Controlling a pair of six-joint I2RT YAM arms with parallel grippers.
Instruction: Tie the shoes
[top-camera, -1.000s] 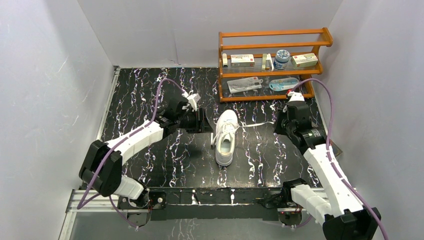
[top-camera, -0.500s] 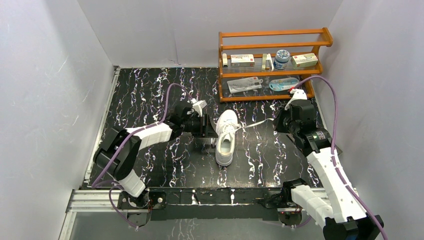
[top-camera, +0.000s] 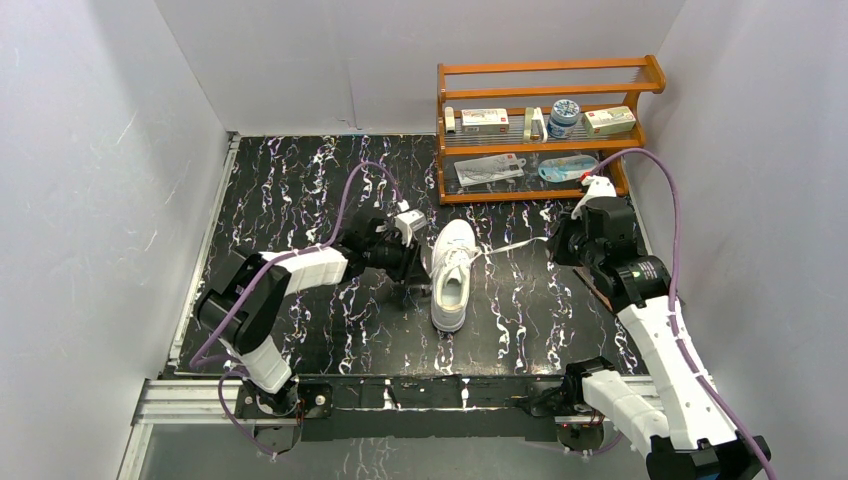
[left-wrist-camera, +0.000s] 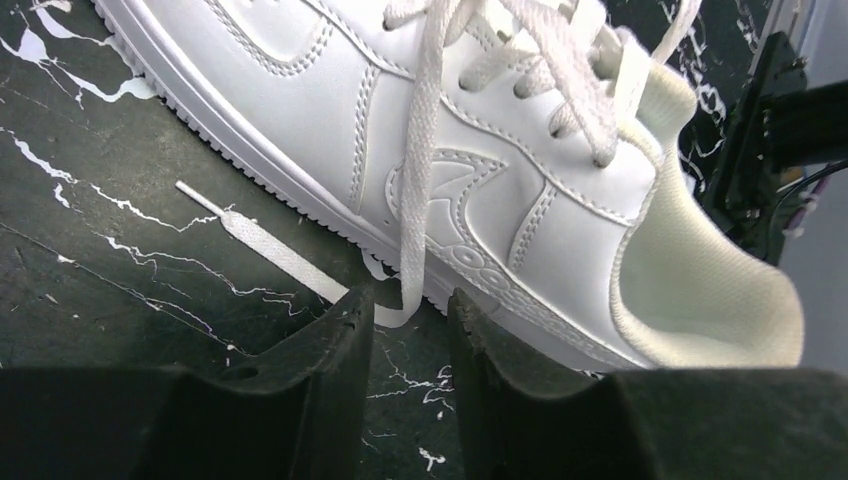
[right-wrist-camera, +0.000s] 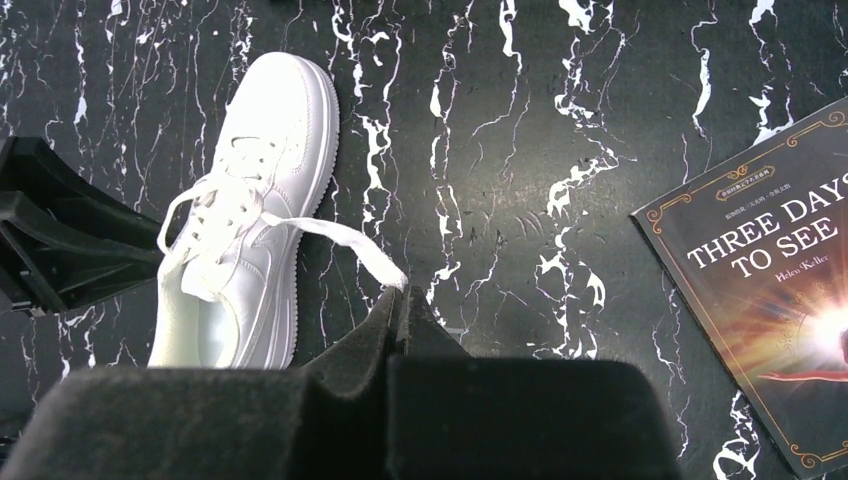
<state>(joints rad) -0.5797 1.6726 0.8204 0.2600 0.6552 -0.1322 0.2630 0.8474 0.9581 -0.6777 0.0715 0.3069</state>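
One all-white low-top sneaker (top-camera: 452, 280), thin laces (left-wrist-camera: 415, 200) untied.

The left arm (top-camera: 310, 268) reaches low. The left gripper (left-wrist-camera: 410, 300) has a small gap. The right arm (top-camera: 660, 330) bends up, and the right gripper (right-wrist-camera: 397, 293) pinches a lace (right-wrist-camera: 340, 236).
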